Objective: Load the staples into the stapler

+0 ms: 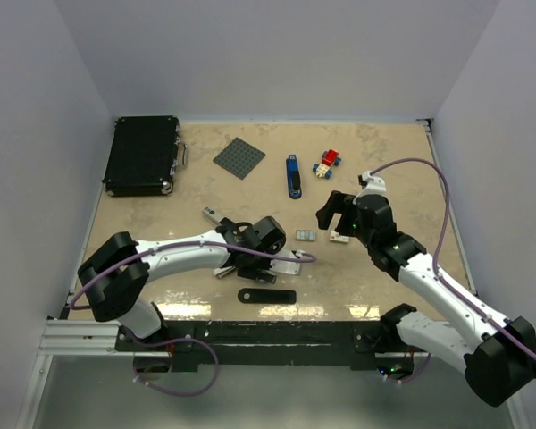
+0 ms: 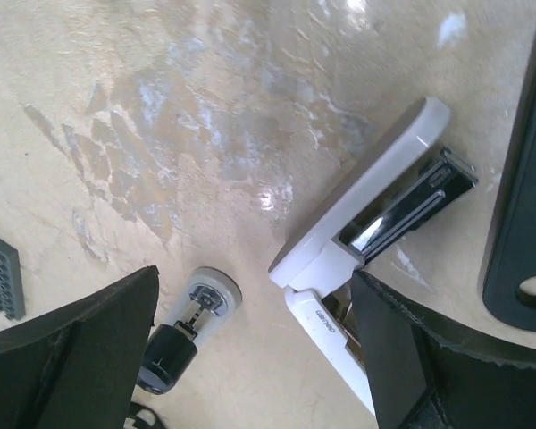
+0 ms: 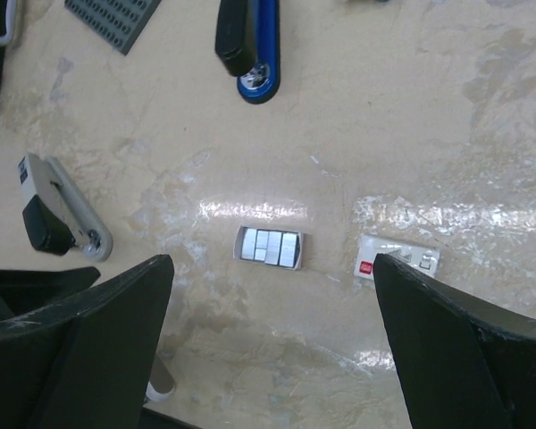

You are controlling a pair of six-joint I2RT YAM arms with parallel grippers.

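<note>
3 things lie apart in a row: black case [image 1: 143, 155], grey studded plate [image 1: 239, 157], toy-brick car [image 1: 327, 163].

Table [image 1: 214, 192]: beige, marbled.
Landmark: blue stapler [image 1: 293, 175].
Left of it: grey baseplate [image 1: 239, 157], black case [image 1: 143, 155].
Right: toy-brick car [image 1: 328, 163].
Nearside: staples [image 3: 268, 248], white stapler [image 2: 357, 192].

Beige marbled table [image 1: 393, 179], pale grey walls [image 1: 277, 54], soft overhead glare

I see bright, even overhead light, soft shadows; glare streaks on table [image 3: 250, 210], centre to 3 o'clock, right wrist.
</note>
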